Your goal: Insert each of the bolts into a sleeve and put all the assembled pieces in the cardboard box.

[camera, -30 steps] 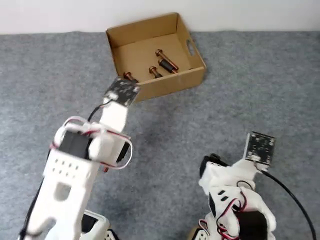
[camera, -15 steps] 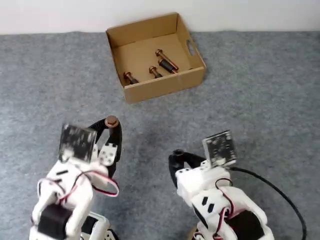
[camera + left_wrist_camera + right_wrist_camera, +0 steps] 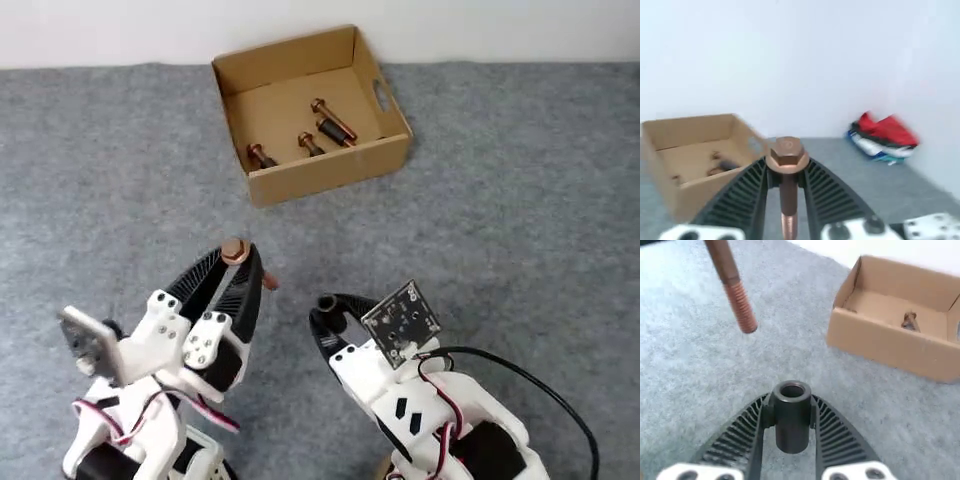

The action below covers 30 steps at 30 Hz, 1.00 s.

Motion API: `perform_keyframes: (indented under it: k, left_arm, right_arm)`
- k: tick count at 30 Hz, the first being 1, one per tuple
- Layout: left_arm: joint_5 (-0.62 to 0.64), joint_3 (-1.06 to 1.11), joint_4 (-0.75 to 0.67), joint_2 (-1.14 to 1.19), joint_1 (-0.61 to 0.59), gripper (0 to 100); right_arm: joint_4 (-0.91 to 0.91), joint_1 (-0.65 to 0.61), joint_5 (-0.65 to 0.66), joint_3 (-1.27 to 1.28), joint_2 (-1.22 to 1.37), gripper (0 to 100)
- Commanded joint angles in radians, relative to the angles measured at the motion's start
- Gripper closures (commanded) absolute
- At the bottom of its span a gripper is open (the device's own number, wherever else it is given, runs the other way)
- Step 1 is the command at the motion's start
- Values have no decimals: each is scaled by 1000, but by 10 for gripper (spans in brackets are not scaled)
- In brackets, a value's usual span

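1 held bolt, 1 held sleeve, 3 assemblies in box

text: none legible | labels: none | numbers: none

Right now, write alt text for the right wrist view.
The right gripper grips a black sleeve, its open end facing the camera. A copper bolt hangs apart from it, and a cardboard box stands farther off on the table.
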Motion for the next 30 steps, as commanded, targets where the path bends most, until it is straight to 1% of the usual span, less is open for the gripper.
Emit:
perform_keyframes:
  k: [1, 8, 13, 16, 20, 25, 30]
  left_arm:
    - [52, -48, -57, -9, 28, 995]
    - [170, -42, -89, -8, 49, 995]
    - [170, -36, -87, -6, 106, 995]
    - [170, -19, -81, -6, 107, 995]
    - [170, 18, -80, -6, 109, 995]
    - [169, 41, -74, -8, 109, 995]
    - [169, 41, -20, -8, 109, 995]
  right_arm:
    - [-35, -10, 15, -5, 10, 991]
    - [-38, -21, 17, -5, 10, 991]
    - [-38, -61, 17, -5, 10, 991]
    - [-38, -64, 18, -5, 10, 991]
    - [-62, -64, 69, -6, 10, 991]
    - [-97, -64, 72, -6, 10, 991]
    - [-101, -62, 72, -6, 10, 991]
